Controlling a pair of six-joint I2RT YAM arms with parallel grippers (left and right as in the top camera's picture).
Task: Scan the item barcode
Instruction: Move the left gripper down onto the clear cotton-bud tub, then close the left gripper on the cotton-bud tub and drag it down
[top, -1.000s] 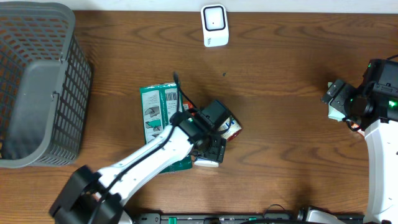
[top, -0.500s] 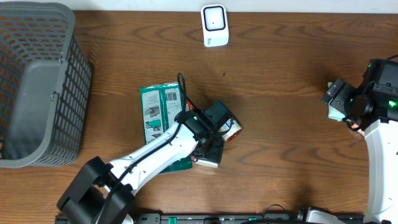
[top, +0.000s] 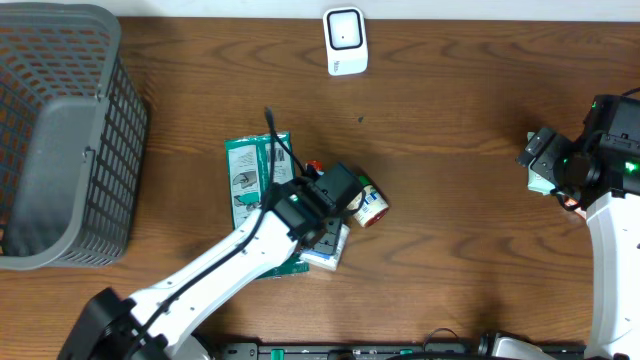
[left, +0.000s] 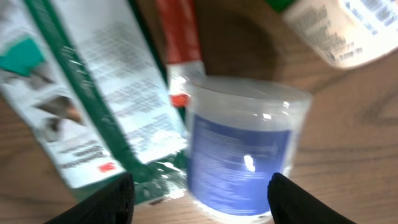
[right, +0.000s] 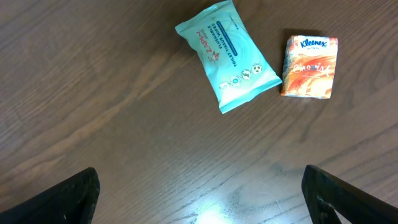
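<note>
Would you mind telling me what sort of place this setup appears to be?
Probably a mock shop checkout: a small white scanner unit at the far edge of a brown wooden table, a grey plastic mesh basket, and packaged goods such as a green-and-white packet.

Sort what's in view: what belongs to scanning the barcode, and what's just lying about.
In the job:
white scanner
clear tub with blue label
left gripper, a finger on either side of the tub

Lying about:
green-and-white packet
white container
grey basket
teal wipes pack
Kleenex pack
right gripper, open, holding nothing
</note>
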